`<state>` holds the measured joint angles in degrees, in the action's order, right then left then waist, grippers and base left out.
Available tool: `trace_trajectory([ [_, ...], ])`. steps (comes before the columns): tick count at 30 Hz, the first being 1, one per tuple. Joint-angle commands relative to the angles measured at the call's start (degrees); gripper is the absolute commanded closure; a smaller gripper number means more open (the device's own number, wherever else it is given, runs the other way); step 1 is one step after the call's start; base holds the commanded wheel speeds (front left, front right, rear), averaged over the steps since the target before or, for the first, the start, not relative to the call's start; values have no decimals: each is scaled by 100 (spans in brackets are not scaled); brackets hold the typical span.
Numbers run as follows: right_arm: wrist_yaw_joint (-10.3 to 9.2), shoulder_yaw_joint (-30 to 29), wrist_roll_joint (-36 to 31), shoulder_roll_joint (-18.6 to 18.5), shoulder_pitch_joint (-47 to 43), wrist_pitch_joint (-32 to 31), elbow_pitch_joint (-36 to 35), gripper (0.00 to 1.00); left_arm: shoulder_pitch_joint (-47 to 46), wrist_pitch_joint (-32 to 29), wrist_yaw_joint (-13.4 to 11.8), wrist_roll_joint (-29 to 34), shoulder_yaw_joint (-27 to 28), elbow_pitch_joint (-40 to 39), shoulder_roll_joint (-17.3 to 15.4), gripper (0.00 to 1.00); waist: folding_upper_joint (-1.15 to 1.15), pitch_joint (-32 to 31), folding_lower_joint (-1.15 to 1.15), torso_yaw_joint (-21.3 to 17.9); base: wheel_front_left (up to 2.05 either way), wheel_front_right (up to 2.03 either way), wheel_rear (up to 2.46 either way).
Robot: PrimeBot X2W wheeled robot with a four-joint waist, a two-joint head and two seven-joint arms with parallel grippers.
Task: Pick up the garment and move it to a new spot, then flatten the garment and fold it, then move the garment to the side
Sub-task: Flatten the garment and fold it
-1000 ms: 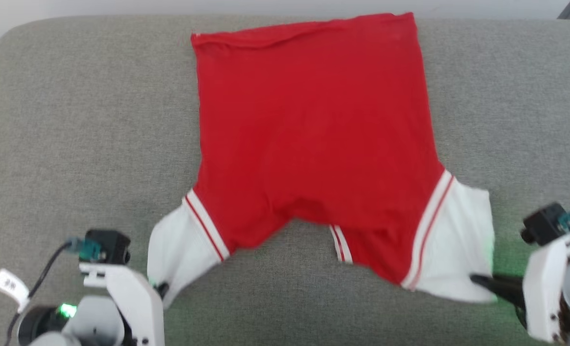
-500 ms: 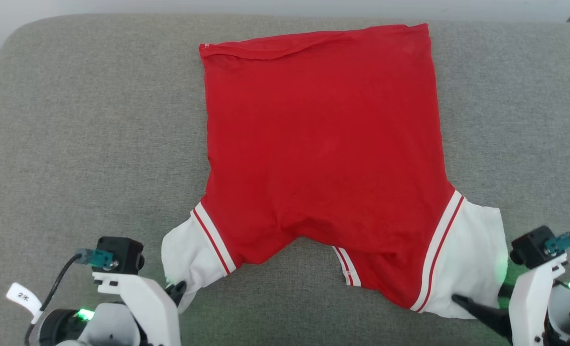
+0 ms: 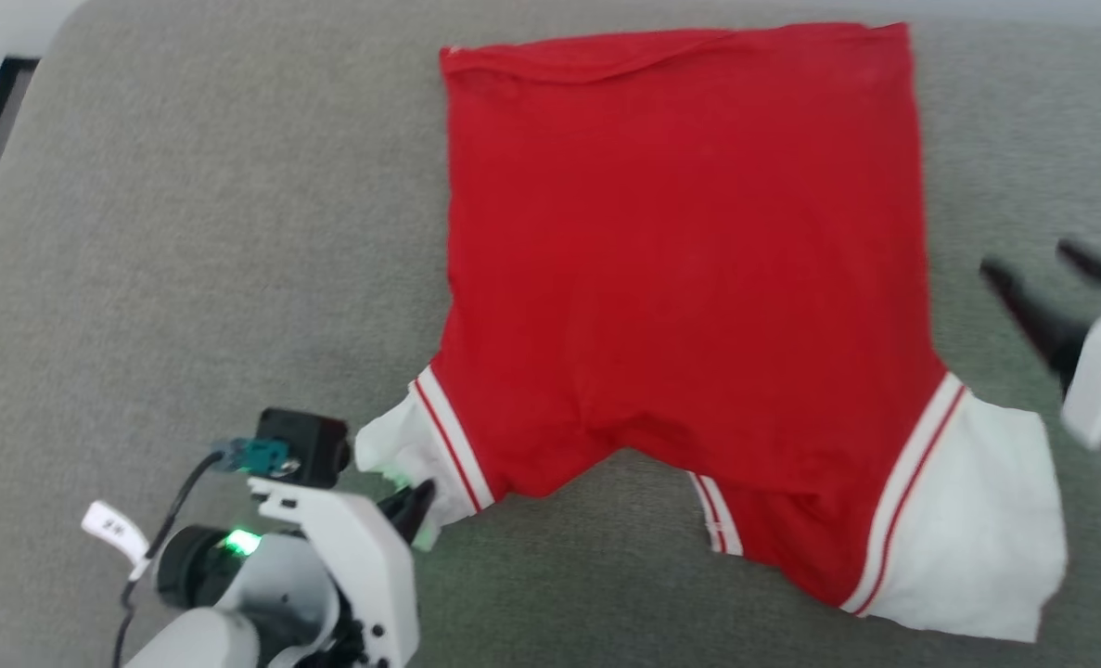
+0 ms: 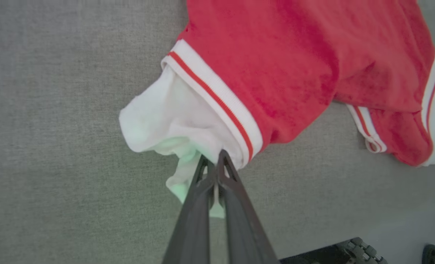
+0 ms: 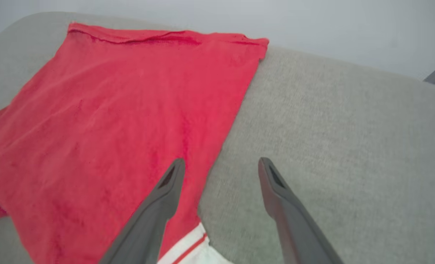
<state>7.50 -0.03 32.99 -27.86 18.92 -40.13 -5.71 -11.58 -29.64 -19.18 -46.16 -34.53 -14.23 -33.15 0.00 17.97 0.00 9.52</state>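
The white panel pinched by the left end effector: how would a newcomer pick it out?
A grey cushion carries the red garment, spread flat. At its near edge on the robot's left sits a bunched white panel, pinched by the shut left end effector. The other white panel lies flat and free.

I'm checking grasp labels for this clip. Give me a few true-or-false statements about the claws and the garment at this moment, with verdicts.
1. The left claw is shut on a white end panel of the garment. True.
2. The right claw grips the other white panel. False: it is open and holds nothing, beside the garment's red edge.
3. The garment lies on a grey padded surface. True.
4. The white panels are at the garment's far end, away from the robot. False: they are at the near end.
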Motion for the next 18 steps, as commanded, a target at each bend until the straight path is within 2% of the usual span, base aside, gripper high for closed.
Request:
trace_trajectory([
  [1, -2, -9, -145, 23, 373, 25, 210, 0, -172, 40, 73, 57, -49, 38, 92, 100, 0, 216, 0, 222, 0, 0, 0],
  [4, -2, -22, -338, 60, 1150, 86, 832, 0, -391, 70, 184, 126, -159, 115, 246, 100, 0, 403, 0, 416, 0, 0, 0],
  [9, -3, 87, -641, -124, 2393, 183, 2132, 0, -700, 156, 392, 236, -349, 251, 532, 100, 0, 708, 0, 773, 0, 0, 0],
  [18, -2, 239, -929, -447, 3988, -175, 4141, 0, -1067, 316, 780, 235, -672, 627, 1014, 100, 0, 1144, 0, 1493, 0, 0, 0],
])
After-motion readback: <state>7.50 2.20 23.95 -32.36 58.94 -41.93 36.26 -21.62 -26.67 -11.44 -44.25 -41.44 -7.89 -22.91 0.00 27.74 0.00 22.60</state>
